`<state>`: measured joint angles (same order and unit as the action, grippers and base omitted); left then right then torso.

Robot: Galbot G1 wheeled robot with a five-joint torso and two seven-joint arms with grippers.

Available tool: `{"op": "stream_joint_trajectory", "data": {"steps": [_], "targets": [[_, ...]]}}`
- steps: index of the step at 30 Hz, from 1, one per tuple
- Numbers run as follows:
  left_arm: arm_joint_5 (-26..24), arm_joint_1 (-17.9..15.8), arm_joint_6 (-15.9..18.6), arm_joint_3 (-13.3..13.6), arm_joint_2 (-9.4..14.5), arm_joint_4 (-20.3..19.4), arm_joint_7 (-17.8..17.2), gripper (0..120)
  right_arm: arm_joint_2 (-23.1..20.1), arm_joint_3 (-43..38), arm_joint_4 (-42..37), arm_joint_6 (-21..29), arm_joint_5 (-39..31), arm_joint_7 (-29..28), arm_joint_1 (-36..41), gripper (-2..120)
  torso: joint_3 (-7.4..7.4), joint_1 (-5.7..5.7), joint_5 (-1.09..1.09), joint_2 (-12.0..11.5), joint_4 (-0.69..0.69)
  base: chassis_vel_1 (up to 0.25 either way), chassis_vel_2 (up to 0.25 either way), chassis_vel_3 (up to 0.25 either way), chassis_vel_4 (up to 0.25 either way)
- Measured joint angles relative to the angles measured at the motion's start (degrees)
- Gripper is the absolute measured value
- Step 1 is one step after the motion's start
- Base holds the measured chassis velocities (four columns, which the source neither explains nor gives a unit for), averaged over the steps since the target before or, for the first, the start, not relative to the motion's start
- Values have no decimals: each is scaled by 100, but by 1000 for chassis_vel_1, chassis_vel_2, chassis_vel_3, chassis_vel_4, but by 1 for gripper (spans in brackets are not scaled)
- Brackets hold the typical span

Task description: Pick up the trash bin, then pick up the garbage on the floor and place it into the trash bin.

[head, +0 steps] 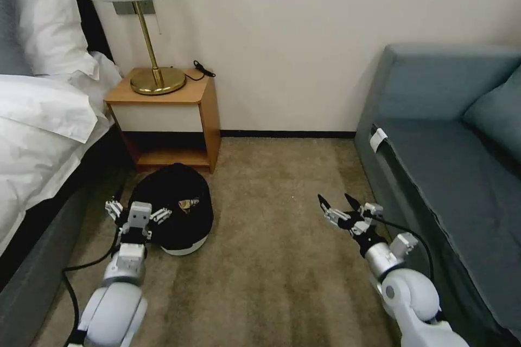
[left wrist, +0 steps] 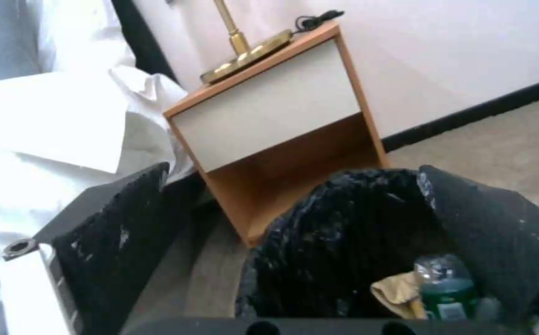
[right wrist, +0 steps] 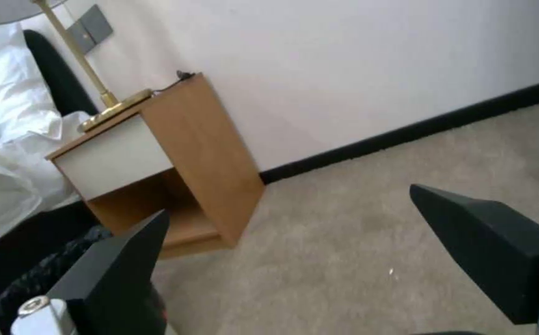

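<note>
The trash bin (head: pixel 173 200), lined with a crinkly black bag over a white base, stands on the carpet in front of the nightstand. Garbage lies inside it: a clear bottle with a green label (left wrist: pixel 446 288) and a crumpled brown paper piece (left wrist: pixel 398 293); a shiny scrap (head: pixel 188 204) also shows in the head view. My left gripper (head: pixel 138 209) is open at the bin's near left rim, one finger (left wrist: pixel 486 232) over the bin mouth and the other (left wrist: pixel 114 242) outside it. My right gripper (head: pixel 334 199) is open and empty above bare carpet, to the right of the bin.
A wooden nightstand (head: pixel 168 114) with a brass lamp (head: pixel 154 78) stands against the wall behind the bin. The bed (head: pixel 43 119) runs along the left and a blue-grey sofa (head: pixel 450 146) along the right. Open carpet (head: pixel 271 217) lies between them.
</note>
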<state>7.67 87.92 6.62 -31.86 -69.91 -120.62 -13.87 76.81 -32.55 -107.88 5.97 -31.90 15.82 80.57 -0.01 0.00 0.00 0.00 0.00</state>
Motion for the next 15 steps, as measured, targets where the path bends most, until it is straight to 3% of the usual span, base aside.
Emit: {"op": "stream_joint_trajectory", "data": {"steps": [8, 15], "targets": [[-53, 469, -38, 37, -210, -430, -64, 100, 233, -30, -291, -182, 139, 8, 422, 100, 0, 0, 0, 0, 1, 0, 0, 0, 0], [-72, 483, -40, 38, -223, -438, -77, 100, 287, -57, -330, -204, 145, -40, 449, 100, 1, 0, 0, 0, 0, 0, 0, 0, 0]]}}
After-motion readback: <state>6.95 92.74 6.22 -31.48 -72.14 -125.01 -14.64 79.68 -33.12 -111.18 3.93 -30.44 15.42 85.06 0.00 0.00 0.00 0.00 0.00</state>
